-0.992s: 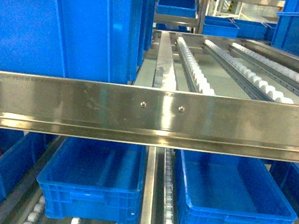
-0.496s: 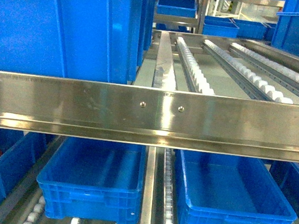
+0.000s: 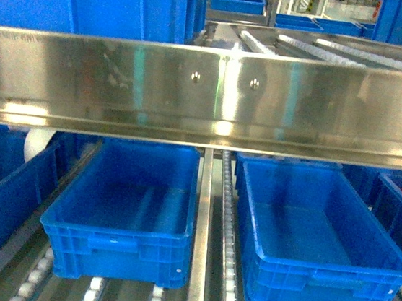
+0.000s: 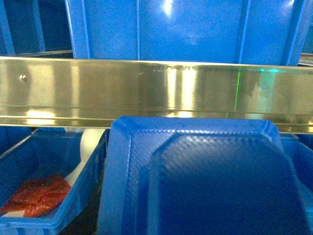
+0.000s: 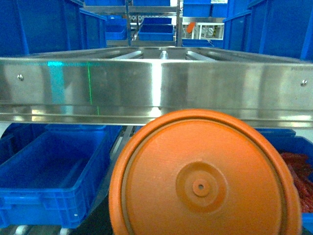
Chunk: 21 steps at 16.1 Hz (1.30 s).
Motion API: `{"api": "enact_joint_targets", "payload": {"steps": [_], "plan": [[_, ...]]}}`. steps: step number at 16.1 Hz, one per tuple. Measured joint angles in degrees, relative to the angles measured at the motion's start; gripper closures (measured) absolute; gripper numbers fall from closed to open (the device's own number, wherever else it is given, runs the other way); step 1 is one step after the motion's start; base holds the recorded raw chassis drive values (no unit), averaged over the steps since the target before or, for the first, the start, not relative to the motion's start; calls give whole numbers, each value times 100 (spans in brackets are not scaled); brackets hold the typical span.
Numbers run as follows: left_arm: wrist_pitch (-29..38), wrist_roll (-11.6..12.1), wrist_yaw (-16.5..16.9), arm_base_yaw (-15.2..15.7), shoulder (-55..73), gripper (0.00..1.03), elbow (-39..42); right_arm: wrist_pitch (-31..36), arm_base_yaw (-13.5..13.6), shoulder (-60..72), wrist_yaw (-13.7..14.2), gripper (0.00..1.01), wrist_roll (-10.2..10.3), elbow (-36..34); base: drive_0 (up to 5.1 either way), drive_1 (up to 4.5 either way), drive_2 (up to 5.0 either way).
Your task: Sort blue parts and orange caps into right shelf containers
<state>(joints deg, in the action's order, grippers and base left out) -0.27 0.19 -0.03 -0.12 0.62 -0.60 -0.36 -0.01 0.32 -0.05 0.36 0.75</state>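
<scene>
A lumpy blue part (image 4: 205, 181) fills the lower middle of the left wrist view, hanging in the air right at the camera, and my left gripper is shut on it with its fingers hidden behind it. An orange cap (image 5: 203, 183) shows its round end in the right wrist view and hides my right gripper's fingers, which are shut on it. Two open blue containers sit side by side under the steel rail (image 3: 207, 93): the left container (image 3: 116, 222) and the right container (image 3: 332, 271), both showing bare floors. Neither arm appears in the head view.
The steel rail crosses every view above the lower shelf. A blue crate (image 4: 63, 215) with red material (image 4: 39, 196) and a white object (image 4: 90, 144) sits at the left. Another crate with red contents (image 5: 296, 171) sits at the right. Tall blue crates stand on the upper roller level.
The head view has dropped lower: the steel rail now sits higher in the frame and the two lower containers show more fully. Nothing in the containers has changed.
</scene>
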Motion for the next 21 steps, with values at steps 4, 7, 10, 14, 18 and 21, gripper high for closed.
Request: {"api": "enact_joint_targets", "payload": {"steps": [4, 7, 10, 14, 18, 21], "plan": [[-11, -4, 0, 0, 0, 60, 0, 7, 0, 0, 0, 57, 0, 0, 0, 0, 0], [-13, -2, 0, 0, 0, 60, 0, -4, 0, 0, 2, 57, 0, 0, 0, 0, 0], [-11, -2, 2, 0, 0, 60, 0, -2, 0, 0, 4, 57, 0, 0, 0, 0, 0], [-11, -2, 0, 0, 0, 60, 0, -2, 0, 0, 2, 57, 2, 0, 0, 0, 0], [-11, 0, 2, 0, 0, 60, 0, 0, 0, 0, 2, 57, -2, 0, 0, 0, 0], [-22, -2, 9, 0, 0, 60, 0, -9, 0, 0, 7, 57, -2, 0, 0, 0, 0]]}}
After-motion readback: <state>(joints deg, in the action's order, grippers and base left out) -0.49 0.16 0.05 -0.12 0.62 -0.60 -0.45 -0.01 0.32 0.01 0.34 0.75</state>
